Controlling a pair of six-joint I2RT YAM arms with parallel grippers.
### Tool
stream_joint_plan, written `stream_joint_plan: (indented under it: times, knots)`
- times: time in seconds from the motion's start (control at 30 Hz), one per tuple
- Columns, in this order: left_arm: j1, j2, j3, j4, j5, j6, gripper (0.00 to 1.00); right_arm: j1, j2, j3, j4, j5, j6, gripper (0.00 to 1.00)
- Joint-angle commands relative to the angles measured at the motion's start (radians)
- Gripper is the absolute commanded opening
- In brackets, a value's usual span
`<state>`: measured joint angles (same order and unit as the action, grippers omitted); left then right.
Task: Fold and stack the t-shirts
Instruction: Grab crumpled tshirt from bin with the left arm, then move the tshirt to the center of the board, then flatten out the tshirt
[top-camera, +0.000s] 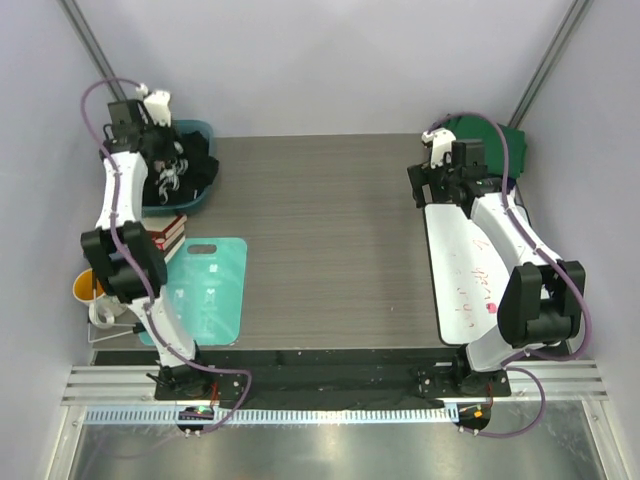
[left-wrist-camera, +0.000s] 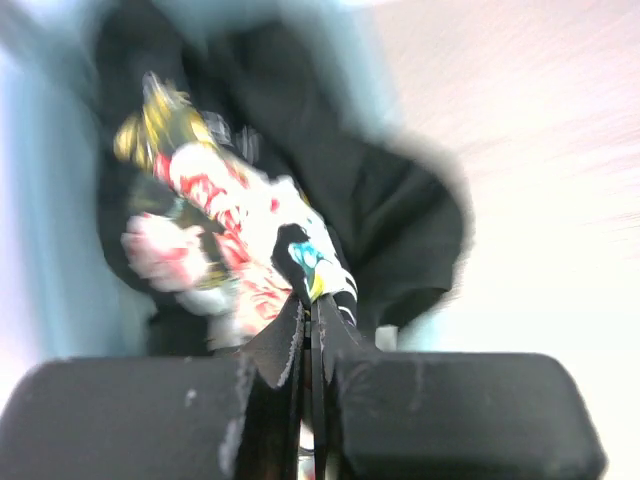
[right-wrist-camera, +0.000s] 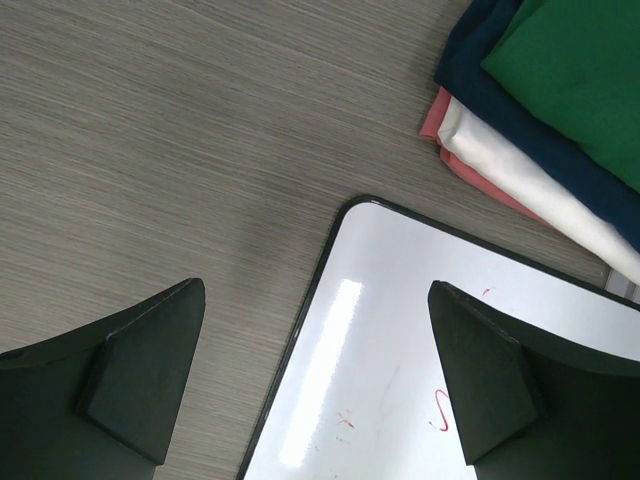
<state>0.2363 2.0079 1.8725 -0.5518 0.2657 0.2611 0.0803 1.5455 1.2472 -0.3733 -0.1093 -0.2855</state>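
Note:
The black t-shirt (top-camera: 197, 160) with a pink-white floral print lies crumpled in the teal tub (top-camera: 207, 187) at the far left. My left gripper (top-camera: 172, 170) is above the tub. In the left wrist view it (left-wrist-camera: 310, 298) is shut on a fold of the black t-shirt (left-wrist-camera: 390, 200) beside the floral print; the view is blurred. A stack of folded t-shirts (top-camera: 508, 138) lies at the far right, green (right-wrist-camera: 580, 70) on navy (right-wrist-camera: 500, 95) on white (right-wrist-camera: 520, 175) on pinkish cloth (right-wrist-camera: 447, 150). My right gripper (top-camera: 428, 190) (right-wrist-camera: 315, 290) is open and empty above the whiteboard's far corner.
A whiteboard (top-camera: 465, 270) (right-wrist-camera: 400, 330) with red marks lies under the right arm. A teal flat mat (top-camera: 205, 290) lies at the near left. Red books (top-camera: 172, 232), a yellow cup (top-camera: 85, 285) and a white rack (top-camera: 105, 315) crowd the left edge.

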Motion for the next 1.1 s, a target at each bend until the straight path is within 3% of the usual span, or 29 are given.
stream_joint_plan:
  times: [0.0,0.13,0.17,0.33,0.37,0.4,0.43,0.53,0.63,0.8,1.07]
  knots:
    - [-0.119,-0.28,0.06,-0.016,0.275,-0.054,0.0,0.029,-0.025,0.035,0.054,0.036,0.014,1.0]
    - [-0.328,-0.383,0.042,-0.12,0.349,-0.025,0.0,0.059,-0.05,0.041,0.077,0.097,0.02,1.0]
    - [-0.423,-0.405,0.033,-0.132,0.349,-0.034,0.0,0.062,-0.056,0.044,0.08,0.105,0.025,1.0]
    - [-0.74,-0.364,-0.019,-0.079,0.36,-0.146,0.0,0.067,-0.108,0.064,0.105,0.187,0.069,1.0]
    - [-0.774,-0.329,-0.022,-0.074,0.354,-0.148,0.12,0.068,-0.117,0.063,0.109,0.191,0.074,1.0]
    - [-0.823,-0.311,-0.033,-0.068,0.345,-0.152,0.49,0.067,-0.137,0.061,0.109,0.191,0.078,1.0]
    - [-0.836,-0.301,-0.044,-0.038,0.321,-0.152,0.77,0.067,-0.143,0.055,0.108,0.197,0.083,1.0]
    - [-0.825,-0.316,-0.123,0.031,0.232,-0.149,0.98,0.068,-0.192,0.025,0.093,0.2,0.068,1.0]
    - [-0.763,-0.434,-0.292,0.145,0.15,-0.134,1.0,0.068,-0.234,0.011,0.03,0.145,-0.003,1.0]
    - [-0.629,-0.551,-0.547,0.231,-0.065,0.007,1.0,0.13,-0.213,0.031,-0.228,-0.163,-0.11,1.0]
    - [-0.554,-0.446,-0.736,0.328,-0.095,0.109,1.0,0.404,0.138,-0.072,-0.291,-0.168,-0.092,1.0]
